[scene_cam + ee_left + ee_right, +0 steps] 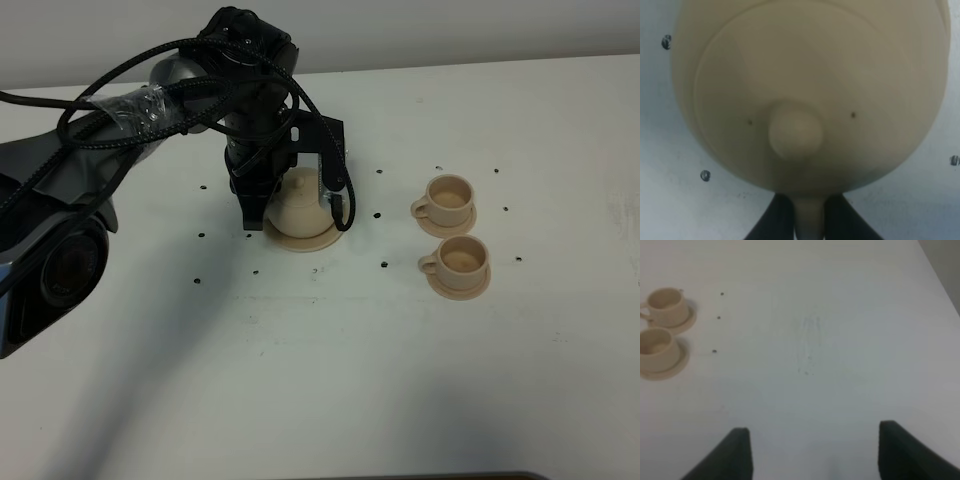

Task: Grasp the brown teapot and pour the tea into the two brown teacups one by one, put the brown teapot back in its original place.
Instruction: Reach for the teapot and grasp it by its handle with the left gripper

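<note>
The brown teapot [298, 205] stands on its wide saucer, the original place [312, 243], left of centre. My left gripper [262, 207] is down over it. In the left wrist view the knobbed lid [794, 129] fills the frame, and my left gripper [808, 212] has its two dark fingers [774, 220] closed on the teapot's loop handle [808, 225]. The two brown teacups, far [448, 193] and near [462, 259], stand on small saucers to the right. They also show in the right wrist view [664, 302] [656, 346]. My right gripper [815, 455] is open and empty over bare table.
The white table [300, 360] carries small dark marker dots [383, 265] around the teapot and the cups. The left arm and its cables [150, 110] reach in from the left, above the table. The table's far edge [500, 60] meets a wall.
</note>
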You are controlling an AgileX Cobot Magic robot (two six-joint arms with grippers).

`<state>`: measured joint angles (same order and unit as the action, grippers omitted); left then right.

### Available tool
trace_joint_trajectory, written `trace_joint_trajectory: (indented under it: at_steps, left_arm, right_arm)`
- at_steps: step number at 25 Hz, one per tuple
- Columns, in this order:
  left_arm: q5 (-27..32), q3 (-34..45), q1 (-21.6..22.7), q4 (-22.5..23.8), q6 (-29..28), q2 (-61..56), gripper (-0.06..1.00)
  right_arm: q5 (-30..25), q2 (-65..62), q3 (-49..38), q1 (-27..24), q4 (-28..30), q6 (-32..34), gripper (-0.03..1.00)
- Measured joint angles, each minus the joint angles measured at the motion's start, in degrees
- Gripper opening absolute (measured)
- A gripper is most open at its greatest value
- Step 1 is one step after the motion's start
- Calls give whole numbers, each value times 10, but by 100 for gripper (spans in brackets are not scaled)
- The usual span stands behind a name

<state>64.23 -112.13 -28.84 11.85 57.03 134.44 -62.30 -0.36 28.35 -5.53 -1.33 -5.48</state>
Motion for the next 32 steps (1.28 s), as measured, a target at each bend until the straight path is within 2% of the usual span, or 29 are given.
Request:
trace_joint_trajectory:
  at_steps: [3,10,20,24,32]
  left_arm:
    - [2,0,0,-2,1,0,20]
    - [10,0,0,-9,3,0,32]
    - [4,0,0,-16,3,-5,34]
    - [-7,0,0,-16,3,-5,31]
    - [-7,0,0,-21,3,-6,14]
  right_arm:
    - [0,0,0,0,0,0,52]
    - [0,0,0,0,0,0,52]
    - [0,0,0,0,0,0,52]
    - [0,0,0,0,0,0,52]
    - [0,0,0,0,0,0,52]
